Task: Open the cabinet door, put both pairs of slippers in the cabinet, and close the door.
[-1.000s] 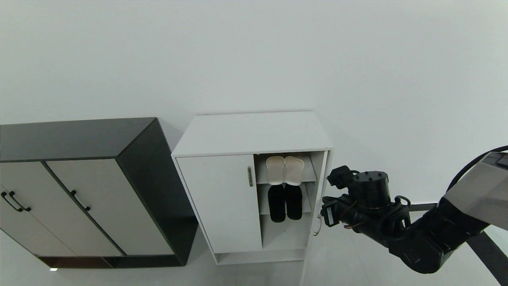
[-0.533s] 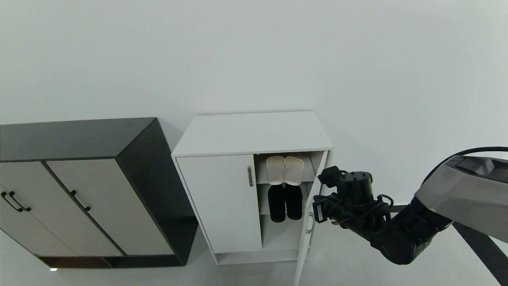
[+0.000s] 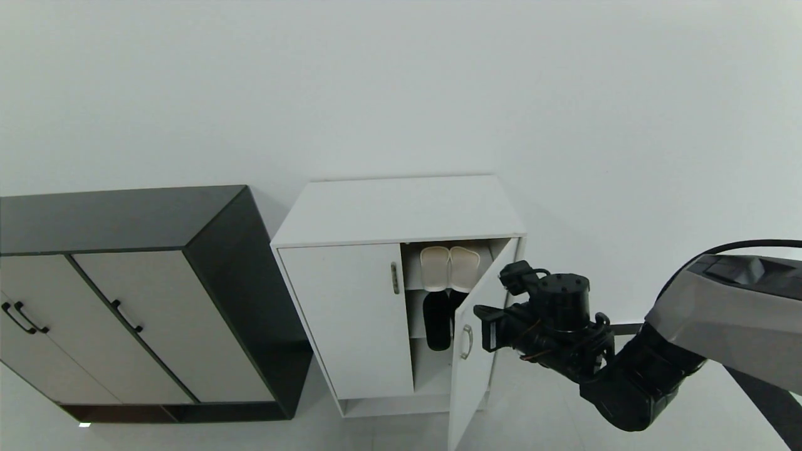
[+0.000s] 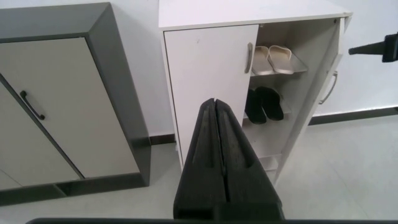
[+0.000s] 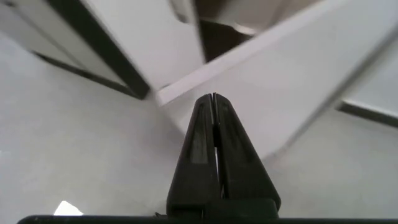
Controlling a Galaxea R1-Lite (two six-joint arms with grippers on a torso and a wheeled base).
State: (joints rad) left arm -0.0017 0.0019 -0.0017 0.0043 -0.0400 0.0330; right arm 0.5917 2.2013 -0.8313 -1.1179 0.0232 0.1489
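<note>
Right claw point(image 3: 487, 327), head view: fingers are lying pressed together, gripping nothing, tip just beside the outer face of the door point(image 3: 471, 376); I cannot tell whether it is touching. The door is standing partly open, about halfway, with its handle point(image 3: 467, 341) facing the arm. White slippers point(image 3: 449, 268) are lying on the top shelf of the white cabinet point(image 3: 401, 210) and black slippers point(image 3: 437, 326) on the shelf below, both near the front edge.

Risk, as I am judging it: shut fingers are offering only a narrow contact, so the tip may be sliding off the smooth panel or snagging on the handle. A hard shove could be slamming the door and making it rebound. Black toes overhanging the shelf edge could be blocking the closing.

Left wrist view: left claw point(image 4: 214, 102) is hanging closed and empty, well apart from the cabinet front. Both pairs are sitting inside, behind the door's free edge.

Right wrist view: right claw is pointing at the door panel, near its lower edge.

Surface and room: pale smooth floor point(image 3: 551, 413) is running under both units, and a plain white wall point(image 3: 401, 81) is rising behind. A dark cabinet point(image 3: 125, 219) with three light doors is standing just beside the white one, on the robot's left.
</note>
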